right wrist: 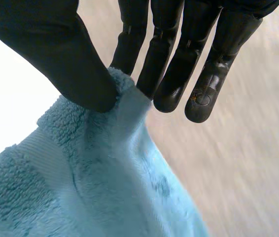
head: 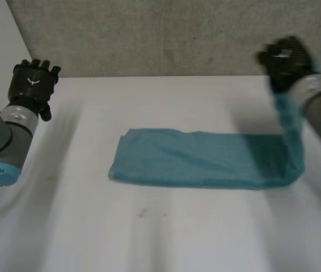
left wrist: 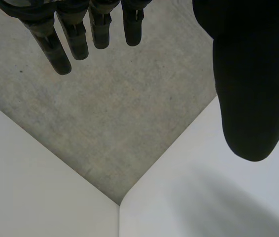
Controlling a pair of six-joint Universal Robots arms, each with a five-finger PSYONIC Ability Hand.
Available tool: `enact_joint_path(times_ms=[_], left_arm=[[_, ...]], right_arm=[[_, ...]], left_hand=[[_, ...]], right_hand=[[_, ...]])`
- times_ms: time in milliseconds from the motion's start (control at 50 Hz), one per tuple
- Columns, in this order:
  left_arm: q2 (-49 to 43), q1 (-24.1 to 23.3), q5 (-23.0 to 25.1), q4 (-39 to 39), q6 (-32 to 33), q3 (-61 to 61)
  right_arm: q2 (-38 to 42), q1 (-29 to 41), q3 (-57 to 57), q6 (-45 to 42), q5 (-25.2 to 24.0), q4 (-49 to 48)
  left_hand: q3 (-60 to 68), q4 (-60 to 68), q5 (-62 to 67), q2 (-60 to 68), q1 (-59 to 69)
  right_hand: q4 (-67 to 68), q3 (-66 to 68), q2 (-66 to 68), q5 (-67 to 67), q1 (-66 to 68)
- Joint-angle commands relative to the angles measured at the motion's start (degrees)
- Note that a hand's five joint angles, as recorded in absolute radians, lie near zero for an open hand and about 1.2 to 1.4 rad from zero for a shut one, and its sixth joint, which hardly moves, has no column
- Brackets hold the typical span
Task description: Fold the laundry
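Plainly the towel (head: 189, 158) is judged soft, light and limp, best taken at a corner. It is laid as a strip on the middle of the table (head: 149, 238), its right end pinched up by the right hand (head: 285, 59). The left hand (head: 33, 82) is held empty, fingers relaxed, over the table's left edge.

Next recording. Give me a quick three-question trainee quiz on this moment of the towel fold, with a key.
1. True or false: the left hand is holding the blue towel.
2. Multiple choice: how does the right hand have the towel?
A) one end pinched between thumb and fingers and lifted
B) a flat palm pressing down on its middle
C) not touching it at all
3. Fill in: apart from the lifted end, the towel lies flat on the white ___.

Key: 1 false, the left hand is open and well clear of the towel; 2 A; 3 table.
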Motion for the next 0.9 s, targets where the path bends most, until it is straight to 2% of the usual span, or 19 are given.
enact_joint_path(times_ms=[20, 80, 120, 220, 260, 280, 300, 320, 340, 360, 400, 460, 500, 520, 560, 620, 740, 780, 900], left_arm=[[1.26, -0.35, 0.01, -0.54, -2.55, -1.28], [2.40, -0.61, 0.09, -1.07, -4.84, -1.98], [3.10, -0.79, 0.09, -1.42, -6.08, -2.51], [3.81, -2.11, 0.09, -2.21, -9.95, -3.65], [4.51, -4.47, 0.09, -2.65, -11.87, -3.91], [4.51, -4.48, 0.09, -2.65, -11.88, -3.92], [4.86, -5.61, 0.09, -2.91, -12.66, -4.00], [4.86, -5.62, 0.09, -2.91, -12.67, -4.00], [5.30, -6.75, 0.09, -3.26, -13.19, -4.00], [5.48, -7.89, 0.09, -3.27, -13.46, -4.00], [5.56, -9.30, 0.18, -3.27, -13.55, -3.92], [5.57, -12.37, 0.09, -3.18, -13.64, -2.95], [5.30, -13.69, 0.09, -3.09, -13.73, -2.43], [4.78, -15.01, 0.09, -3.00, -13.64, -1.81], [4.25, -16.33, 0.01, -3.00, -13.73, -1.20], [1.45, -19.40, -0.17, -3.09, -13.64, -0.06], [-3.65, -23.02, -0.43, -3.35, -13.64, 1.09], [-4.79, -23.28, -0.52, -3.35, -13.64, 1.09], [-8.31, -24.25, -0.61, -3.27, -13.64, 1.97]], right_arm=[[9.16, 20.44, -7.17, 0.45, -3.97, -3.04], [11.56, 22.84, -8.06, 0.89, -5.13, -3.13], [16.36, 26.96, -9.55, 1.85, -6.88, -3.22], [24.27, 31.80, -12.53, 1.68, -6.53, -2.34], [26.04, 32.42, -13.06, 1.51, -6.10, -1.64], [27.01, 32.42, -13.42, 1.68, -5.05, -0.77], [27.02, 32.42, -13.42, 1.68, -5.04, -0.76], [26.94, 32.42, -13.86, 1.85, -3.12, -0.15], [26.24, 32.34, -14.56, 2.12, -0.67, 0.21], [26.23, 32.34, -14.56, 2.12, -0.64, 0.21], [23.26, 31.72, -14.65, 3.60, 3.91, 0.73], [20.78, 31.11, -13.77, 5.64, 5.51, 1.00], [14.32, 26.91, -9.58, 12.71, 7.79, 1.53], [14.28, 26.89, -9.55, 12.75, 7.79, 1.53], [7.72, 21.55, -2.82, 20.45, 7.53, 1.88], [3.49, 16.71, 3.86, 24.95, 7.36, 2.40], [0.39, 10.36, 12.95, 26.20, 6.56, 5.40], [-0.74, 6.08, 18.02, 26.20, 4.81, 6.27], [-1.01, 1.57, 23.93, 26.55, 0.24, 5.75]], left_hand=[[1.48, 1.52, -0.30, 1.57, 1.06], [1.31, 1.36, -0.46, 1.41, 0.89], [1.14, 1.19, -0.63, 1.24, 0.72], [0.80, 0.85, -0.97, 0.90, 0.38], [0.47, 0.52, -1.30, 0.57, 0.05], [0.47, 0.51, -1.31, 0.56, 0.05], [0.30, 0.35, -1.47, 0.40, -0.12], [0.30, 0.35, -1.47, 0.40, -0.12], [0.30, 0.35, -1.47, 0.40, -0.12], [0.30, 0.35, -1.47, 0.40, -0.12], [0.30, 0.35, -1.47, 0.40, -0.12], [0.30, 0.35, -1.47, 0.40, -0.12], [0.30, 0.35, -1.47, 0.40, -0.12], [0.30, 0.35, -1.47, 0.40, -0.12], [0.47, 0.51, -1.31, 0.56, 0.05], [0.64, 0.68, -1.14, 0.73, 0.22], [0.97, 1.02, -0.80, 1.07, 0.55], [0.97, 1.02, -0.80, 1.07, 0.55], [1.31, 1.36, -0.46, 1.41, 0.89]], right_hand=[[11.69, 12.09, 12.14, 13.99, 24.71], [11.69, 12.09, 12.14, 13.99, 24.71], [11.69, 12.09, 12.14, 13.99, 24.71], [11.69, 12.09, 12.14, 13.99, 24.71], [11.69, 12.09, 12.14, 13.99, 24.71], [-4.40, -4.01, -3.95, -2.10, 8.62], [-4.56, -4.17, -4.11, -2.26, 8.46], [-34.21, -33.81, -33.76, -31.91, -21.18], [-55.82, -55.42, -55.37, -53.52, -42.80], [-56.04, -55.64, -55.58, -53.74, -43.01], [-58.31, -57.91, -57.86, -56.01, -45.29], [-58.31, -57.91, -57.86, -56.01, -45.29], [-58.31, -57.91, -57.86, -56.01, -45.29], [-58.31, -57.91, -57.86, -56.01, -45.29], [-58.31, -57.91, -57.86, -56.01, -45.29], [-58.31, -57.91, -57.86, -56.01, -45.29], [-58.31, -57.91, -57.86, -56.01, -45.29], [-58.31, -57.91, -57.86, -56.01, -45.29], [-58.31, -57.91, -57.86, -56.01, -45.29]])
